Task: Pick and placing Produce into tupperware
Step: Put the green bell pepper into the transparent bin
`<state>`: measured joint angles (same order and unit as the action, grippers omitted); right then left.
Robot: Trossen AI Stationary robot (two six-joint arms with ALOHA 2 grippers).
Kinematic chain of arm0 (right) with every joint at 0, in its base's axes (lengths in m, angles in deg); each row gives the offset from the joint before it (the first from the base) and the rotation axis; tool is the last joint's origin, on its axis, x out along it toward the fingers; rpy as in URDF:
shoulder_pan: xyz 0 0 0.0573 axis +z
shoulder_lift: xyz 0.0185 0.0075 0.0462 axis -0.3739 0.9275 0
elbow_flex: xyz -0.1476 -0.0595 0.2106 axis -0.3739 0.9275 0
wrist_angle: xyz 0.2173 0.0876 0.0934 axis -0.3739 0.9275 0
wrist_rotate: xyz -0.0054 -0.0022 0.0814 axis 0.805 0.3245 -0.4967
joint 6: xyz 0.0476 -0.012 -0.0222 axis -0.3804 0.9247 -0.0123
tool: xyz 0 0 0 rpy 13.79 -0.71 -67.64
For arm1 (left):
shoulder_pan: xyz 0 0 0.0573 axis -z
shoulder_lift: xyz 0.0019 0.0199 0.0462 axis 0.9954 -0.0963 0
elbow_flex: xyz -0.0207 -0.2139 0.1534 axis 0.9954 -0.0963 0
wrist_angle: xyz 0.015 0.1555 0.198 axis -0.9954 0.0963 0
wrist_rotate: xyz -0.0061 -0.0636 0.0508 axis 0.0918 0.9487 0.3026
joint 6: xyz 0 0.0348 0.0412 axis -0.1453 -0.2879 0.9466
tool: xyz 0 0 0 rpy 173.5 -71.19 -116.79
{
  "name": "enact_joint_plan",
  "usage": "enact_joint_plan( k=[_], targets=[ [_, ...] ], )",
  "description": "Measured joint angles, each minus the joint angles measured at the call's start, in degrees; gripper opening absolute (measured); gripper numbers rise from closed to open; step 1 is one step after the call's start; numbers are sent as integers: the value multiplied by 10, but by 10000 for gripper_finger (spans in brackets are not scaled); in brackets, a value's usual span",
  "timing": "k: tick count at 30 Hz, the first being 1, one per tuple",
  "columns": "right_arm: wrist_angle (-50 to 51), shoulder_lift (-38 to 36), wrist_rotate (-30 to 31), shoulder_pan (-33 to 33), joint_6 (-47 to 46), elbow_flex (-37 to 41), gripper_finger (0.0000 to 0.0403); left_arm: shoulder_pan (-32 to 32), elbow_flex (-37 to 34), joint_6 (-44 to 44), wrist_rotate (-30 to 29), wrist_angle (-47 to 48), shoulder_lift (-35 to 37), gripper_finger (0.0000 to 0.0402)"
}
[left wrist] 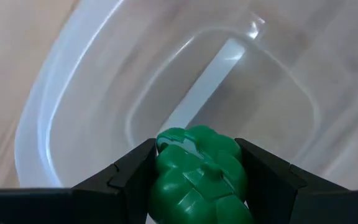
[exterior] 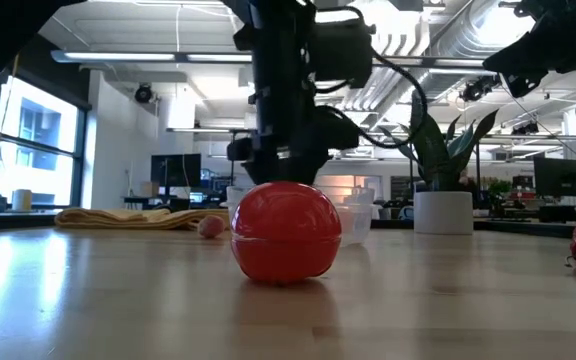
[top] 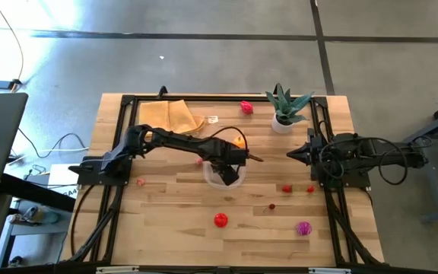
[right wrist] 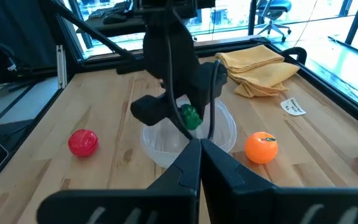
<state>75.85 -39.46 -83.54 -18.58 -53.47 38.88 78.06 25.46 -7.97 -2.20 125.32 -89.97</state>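
Left gripper (left wrist: 197, 180) over the middle of the tabletop (top: 173, 221), directly above the tupperware (left wrist: 73, 106), fingers (left wrist: 129, 177) clamped on a green toy vegetable (left wrist: 197, 174); the piece hangs above the container's open mouth, apart from its floor. The container is clear and shallow with rounded corners, and nothing shows inside it in the left wrist view. Right gripper (right wrist: 199, 149) near the right edge of the tabletop, fingers pressed together with nothing between them, pointed toward the middle. Other produce scattered: orange piece (right wrist: 261, 147) just beside the tupperware on the side toward the far edge; red ball (top: 220, 220) between the tupperware and the near edge; magenta piece (top: 303, 227) toward the near right corner; two small red pieces (top: 287, 188) in front of the right arm's base, with a tiny dark red one nearer the middle; red piece (top: 246, 107) at the far edge. Small pink piece (top: 141, 182) near the left arm's base. Folded tan cloth (top: 169, 116) at the far left corner. Spiky potted plant (top: 286, 107) at the far edge, toward the right corner.
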Motion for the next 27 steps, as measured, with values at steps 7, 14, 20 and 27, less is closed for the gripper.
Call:
enact_joint_plan(
  k=[7, 14, 20, 27],
  targets=[
    [4, 0, 0, 0, 0, 0, 0, 0, 1, 0, -4, 1, 1, 198],
    [5, 0, 0, 0, 0, 0, 0, 0, 1, 10, -8, 3, 1, 198],
    [6, 0, 0, 0, 0, 0, 0, 0, 1, 34, -8, 8, 1, 205],
    [6, 0, 0, 0, 0, 0, 0, 0, 1, 43, -10, 25, 1, 264]
  ],
)
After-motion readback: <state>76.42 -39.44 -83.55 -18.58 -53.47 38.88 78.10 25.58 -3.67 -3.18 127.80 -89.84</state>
